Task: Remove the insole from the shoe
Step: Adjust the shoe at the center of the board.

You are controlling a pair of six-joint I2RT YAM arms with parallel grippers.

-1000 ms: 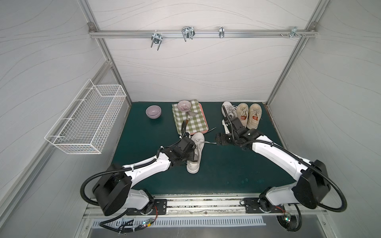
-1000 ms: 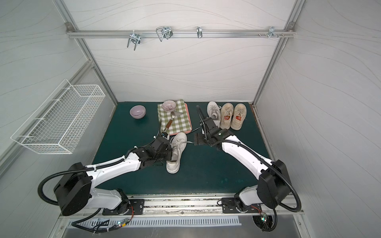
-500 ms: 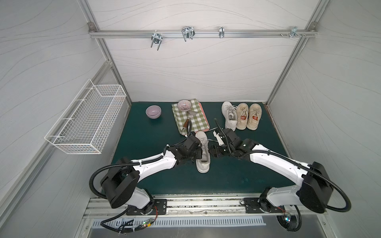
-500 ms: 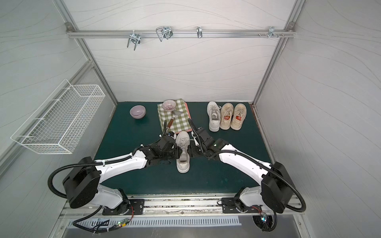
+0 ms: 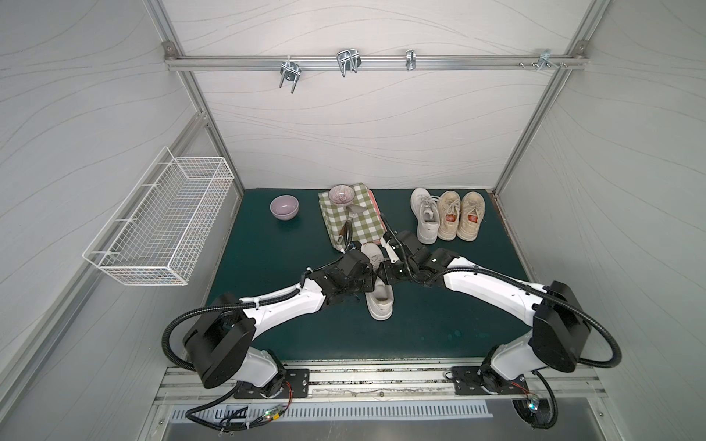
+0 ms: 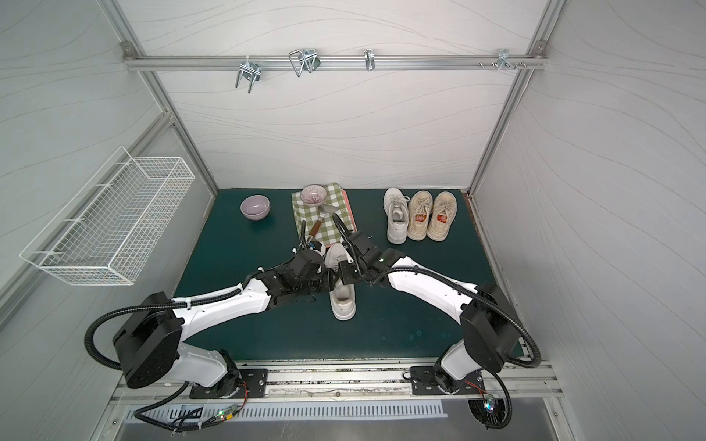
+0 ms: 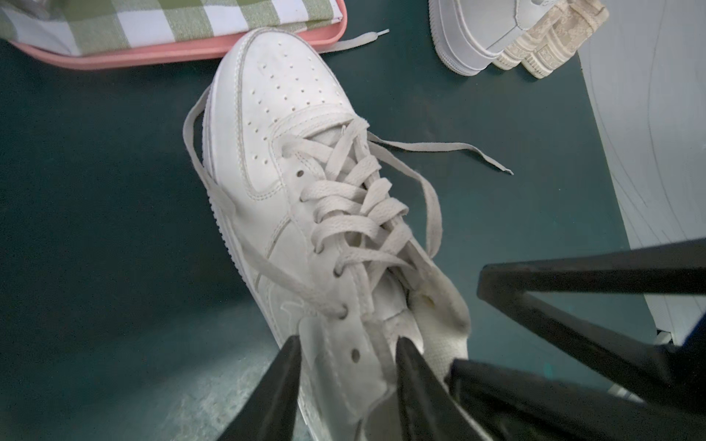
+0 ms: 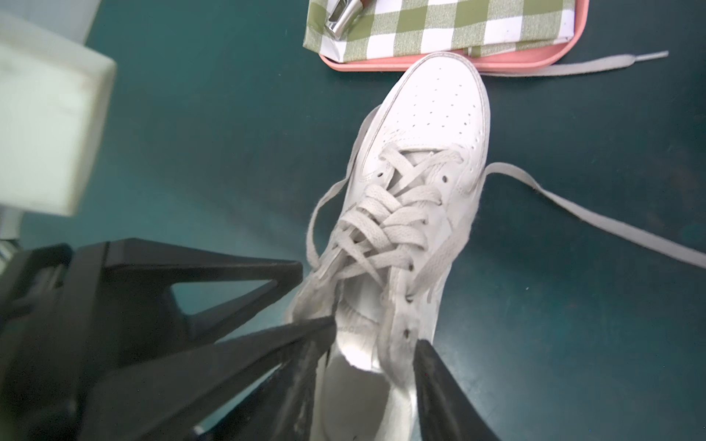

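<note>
Plainly, the job is only at its opening stage. The insole (image 8: 357,382) lies flat inside the shoe (image 5: 379,301), showing as a pale floor between the right gripper's fingers, and no edge of it looks lifted or pinched. The shoe stands upright on the green table (image 5: 458,324) between the two grippers, with its toe ahead of their fingertips and its heel behind them. The left gripper (image 7: 345,345) has one finger outside the shoe's near wall and the other in the mouth, with the eyelet flank between them. The right gripper (image 8: 376,336) straddles the opposite flank in the same way. For both, I cannot tell whether the fingers actually press on the wall or merely stand around it. What is left, as I judge it, is nearly everything: spread or steady the mouth, catch the insole's heel end, draw it out and set it down. The laces (image 7: 344,214) are threaded almost to the top, which keeps the opening narrow, and both sets of fingers crowd that same small mouth close beside each other. Just ahead of the grippers, the toe meets or nearly meets the rim of a pink tray (image 8: 573,44) carrying a checked cloth (image 8: 439,26), so pushing forward is limited. One loose lace end trails off beside the right gripper. Further ahead of it stand three spare shoes (image 5: 447,217), close together. A lilac bowl (image 5: 284,207) sits far ahead of the left gripper.
</note>
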